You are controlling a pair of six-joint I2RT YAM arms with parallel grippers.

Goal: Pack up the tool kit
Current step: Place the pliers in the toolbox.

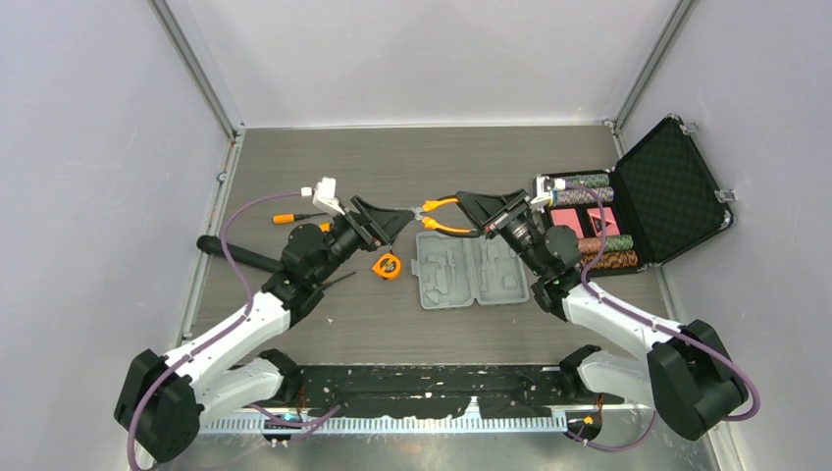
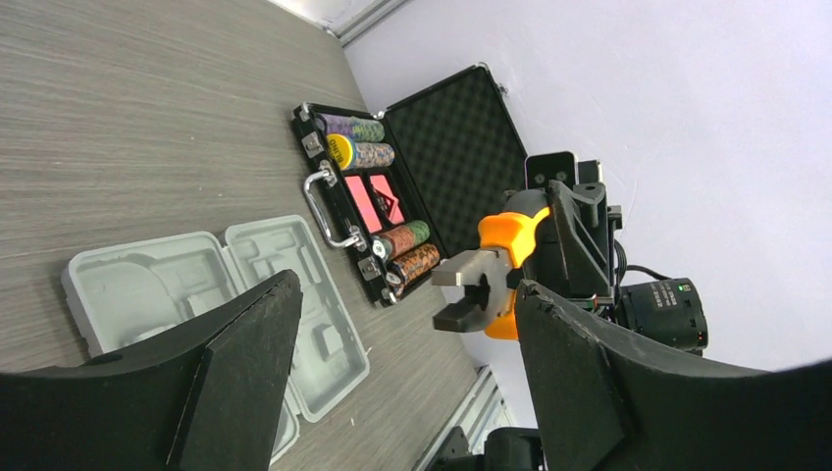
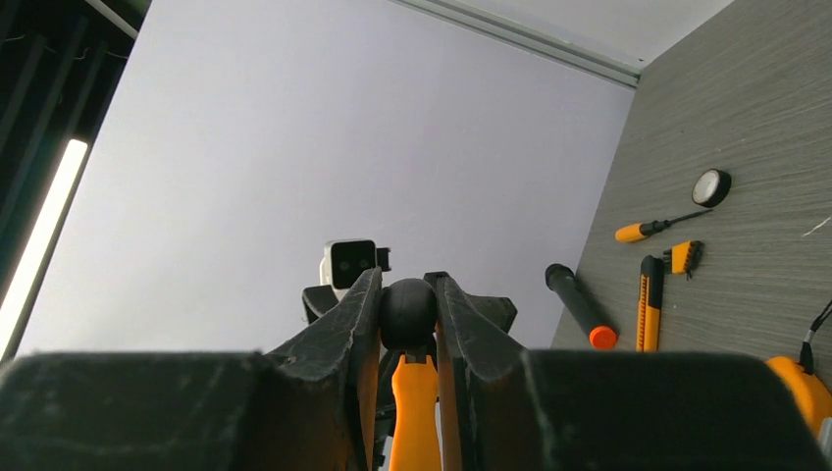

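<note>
Right jaws pinch the pliers (image 1: 449, 229) aloft; left jaws gape wide, empty. Grey case (image 1: 469, 270) lies open on the table (image 1: 343, 157), slots bare; tape measure (image 1: 390, 265) and screwdriver (image 1: 292, 218) lie unpacked.

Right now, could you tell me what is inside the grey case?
Only empty moulded slots show in the grey case; no tools lie in it. The right arm covers its far right corner.

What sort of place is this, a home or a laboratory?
Probably a laboratory robot cell: plain white walls on aluminium frame rails enclose the grey wood-grain table, with white-and-black left arm and right arm mounted at its near edge.
</note>
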